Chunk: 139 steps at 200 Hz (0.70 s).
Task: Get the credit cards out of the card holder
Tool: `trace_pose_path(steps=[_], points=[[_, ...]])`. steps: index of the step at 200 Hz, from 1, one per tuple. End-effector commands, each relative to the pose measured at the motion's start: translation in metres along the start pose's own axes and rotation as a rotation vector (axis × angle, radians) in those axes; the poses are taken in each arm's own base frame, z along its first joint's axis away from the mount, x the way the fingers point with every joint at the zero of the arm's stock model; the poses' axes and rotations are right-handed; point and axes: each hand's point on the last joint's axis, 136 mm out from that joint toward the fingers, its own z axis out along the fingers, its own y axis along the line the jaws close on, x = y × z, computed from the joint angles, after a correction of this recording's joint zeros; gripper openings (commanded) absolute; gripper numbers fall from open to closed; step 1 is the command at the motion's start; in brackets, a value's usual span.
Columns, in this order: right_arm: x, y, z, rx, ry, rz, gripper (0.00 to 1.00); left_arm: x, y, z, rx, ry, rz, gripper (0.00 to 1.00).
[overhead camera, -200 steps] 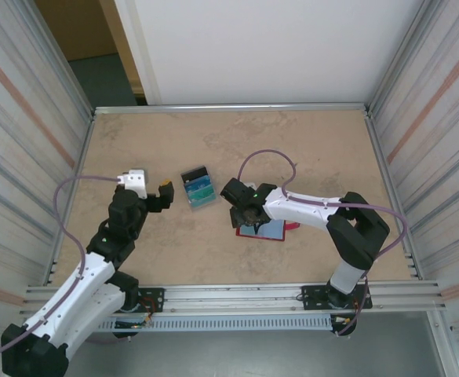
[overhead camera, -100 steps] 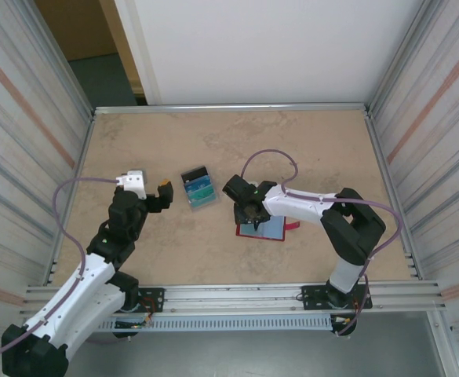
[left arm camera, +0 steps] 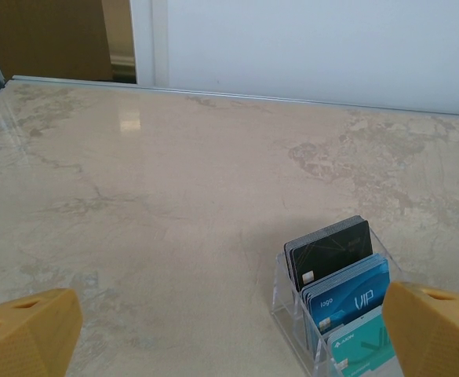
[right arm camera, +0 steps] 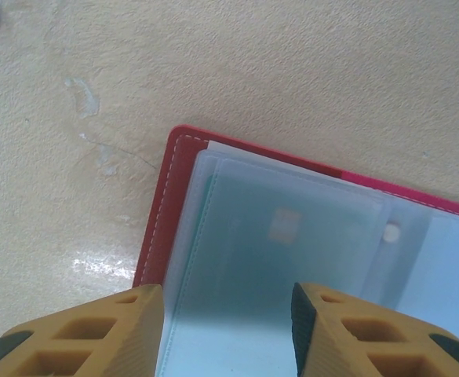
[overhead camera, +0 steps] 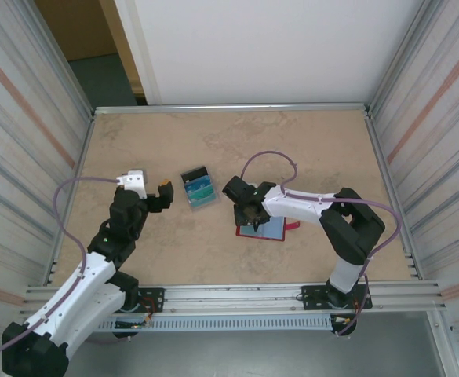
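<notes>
Beige, marbled stone-look laminate covers the table [overhead camera: 323, 149], which has a thin metal lip along its edges and glints under the light in the left wrist view. Ribbed pale panels [overhead camera: 25, 133] with faint orange stripes wall it in on both sides. A white wall [overhead camera: 253, 47] closes the far end, and beside it at far left we see a brown panel [overhead camera: 76, 27]. An aluminium rail [overhead camera: 237, 294] runs across the near edge, carrying both arm bases.

The card holder [overhead camera: 270, 230] lies open and flat right of centre, dark-red cover down on the table and pale blue-grey sleeves upward. Its small red tab [overhead camera: 293, 226] sticks out to the right. The right gripper [right arm camera: 227, 314] hangs straight over the left-hand page, jaws partly apart with a moderate gap; we cannot tell whether the tips touch the sleeve. Through the plastic we make out one pale card [right arm camera: 292, 251] with a chip patch, its print too washed out to read. From above, the gripper covers the holder's far left corner.

Left of centre stands a clear card stand [overhead camera: 198, 189] holding several cards [left arm camera: 347, 290], black, blue and teal; the wrist view cuts off its near end. The left gripper [left arm camera: 229, 338] faces it from the left, jaws spread wide and holding nothing, its tips cropped at the bottom corners of its wrist view.
</notes>
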Motion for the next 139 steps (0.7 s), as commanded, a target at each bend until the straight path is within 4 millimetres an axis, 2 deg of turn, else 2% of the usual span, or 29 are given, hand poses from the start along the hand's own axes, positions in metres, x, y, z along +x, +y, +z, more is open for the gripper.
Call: trace_pose_path(steps=[1,98,139], points=[[0.016,-0.005,0.009,0.033,0.047,0.01,0.46,-0.001,0.006,-0.001,-0.03,-0.013,-0.016,0.98],[0.036,-0.009,0.02,0.043,0.093,0.001,0.46,-0.001,0.006,0.001,-0.032,-0.008,-0.013,0.99],[0.039,-0.008,0.017,-0.009,0.089,-0.023,0.42,-0.003,0.005,0.0,-0.023,-0.013,-0.014,0.99]])
